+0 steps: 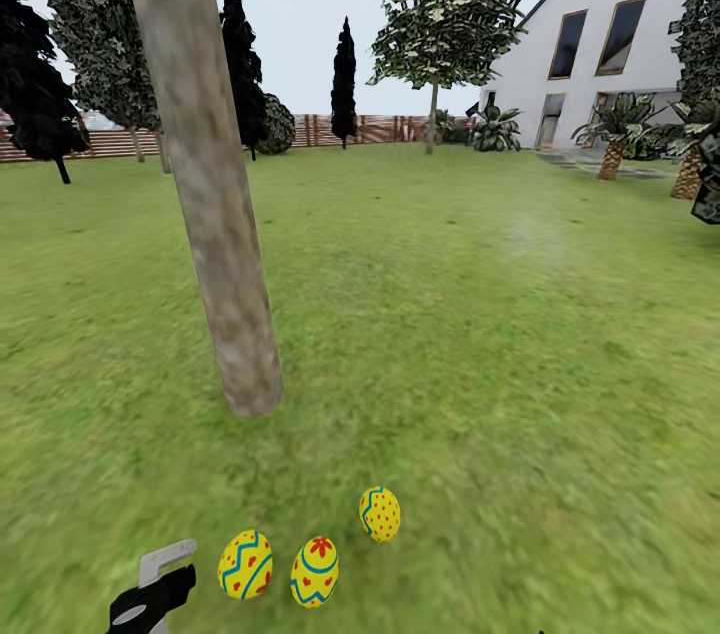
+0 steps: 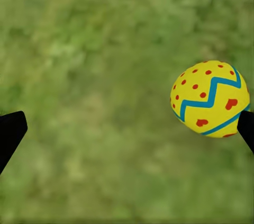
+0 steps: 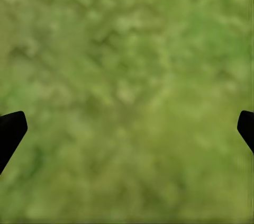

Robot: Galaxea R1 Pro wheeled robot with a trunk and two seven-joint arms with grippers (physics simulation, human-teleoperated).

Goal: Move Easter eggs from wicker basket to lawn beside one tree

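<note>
Three yellow Easter eggs with blue zigzags and red marks lie on the lawn (image 1: 480,314) a little in front of the thick grey-brown tree (image 1: 215,214): one egg (image 1: 245,564) at left, one (image 1: 315,572) in the middle, one (image 1: 380,514) further right. My left gripper (image 1: 165,574) hovers just left of the left egg. In the left wrist view the left gripper (image 2: 127,128) is open, with an egg (image 2: 210,98) on the grass beside one fingertip, not held. My right gripper (image 3: 127,128) is open over bare grass. The wicker basket is out of view.
A brown slat fence (image 1: 380,127) and dark cypress-like trees (image 1: 344,79) line the far edge of the garden. A thin-trunked leafy tree (image 1: 440,34) and a white gabled house (image 1: 610,34) stand at the back right, with palm-like plants (image 1: 612,129) beside it.
</note>
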